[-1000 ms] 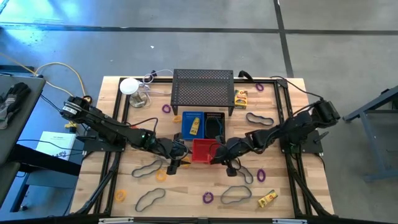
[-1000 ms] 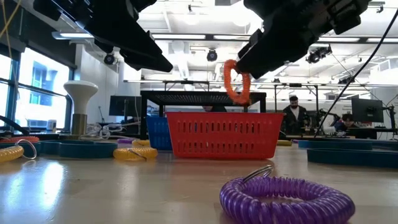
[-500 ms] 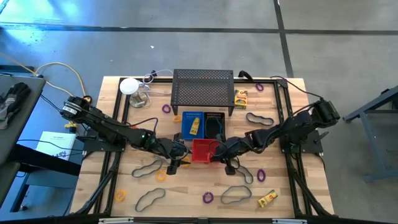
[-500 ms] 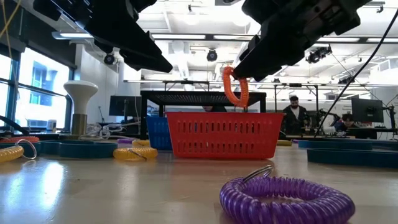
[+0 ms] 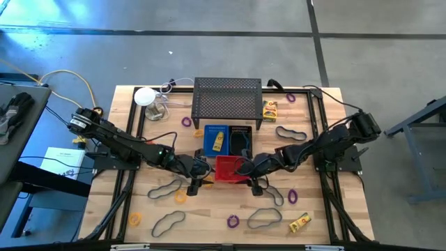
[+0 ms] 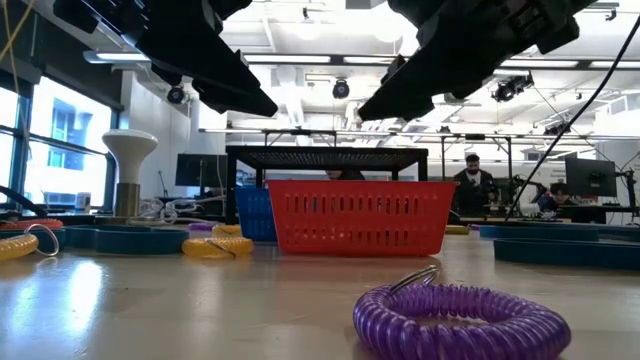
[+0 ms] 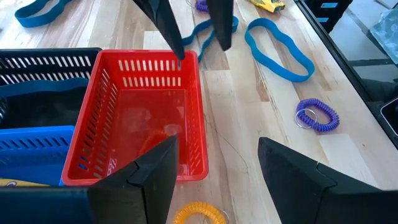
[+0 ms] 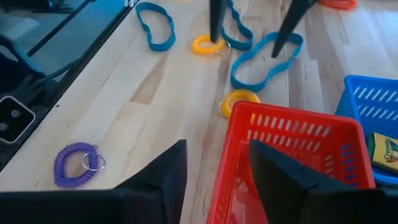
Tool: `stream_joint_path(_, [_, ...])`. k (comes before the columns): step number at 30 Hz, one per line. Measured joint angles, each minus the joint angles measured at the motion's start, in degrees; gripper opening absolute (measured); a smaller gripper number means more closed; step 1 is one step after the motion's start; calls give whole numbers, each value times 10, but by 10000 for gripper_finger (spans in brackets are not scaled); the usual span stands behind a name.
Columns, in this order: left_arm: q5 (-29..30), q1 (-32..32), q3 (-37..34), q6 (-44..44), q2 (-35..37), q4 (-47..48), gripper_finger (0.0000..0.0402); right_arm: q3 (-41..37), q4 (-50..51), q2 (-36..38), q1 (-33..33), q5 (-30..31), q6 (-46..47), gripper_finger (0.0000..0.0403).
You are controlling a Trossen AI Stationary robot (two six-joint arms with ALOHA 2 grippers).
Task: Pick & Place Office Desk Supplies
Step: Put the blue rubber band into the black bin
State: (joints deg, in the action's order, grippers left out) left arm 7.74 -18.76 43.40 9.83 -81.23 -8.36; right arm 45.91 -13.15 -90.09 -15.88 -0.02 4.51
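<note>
The red bin (image 5: 226,167) stands at mid-table, between my two grippers. My right gripper (image 7: 189,37) hangs open just above the bin's rim on the table's right side, with nothing between its fingers. A blurred orange ring (image 7: 152,142) shows inside the bin, on or near its floor. My left gripper (image 7: 214,171) hangs open above the bin's left side and holds nothing. Loose on the table lie a yellow ring (image 8: 239,99), a purple ring (image 6: 460,320) and blue looped bands (image 7: 277,46).
Behind the red bin stand a blue bin (image 5: 215,138) holding a yellow box, a black bin (image 5: 240,139) and the black mesh rack (image 5: 228,97). Yellow boxes (image 5: 270,109) (image 5: 300,223) and more rings and bands lie around. A white lamp (image 5: 145,96) stands far left.
My right gripper has stayed above the red bin, opened and let go of the orange ring. The ring hung from its fingertips above the bin's rim. It has dropped into the bin and no longer shows in the low view.
</note>
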Motion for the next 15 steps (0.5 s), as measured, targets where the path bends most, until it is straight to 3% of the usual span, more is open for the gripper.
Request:
stream_joint_path(4, [0, 0, 0, 0, 0, 0, 215, 0, 6, 4, -4, 0, 15, 166])
stream_joint_path(15, [0, 0, 0, 0, 0, 3, 215, 0, 185, 83, -9, -4, 149, 136])
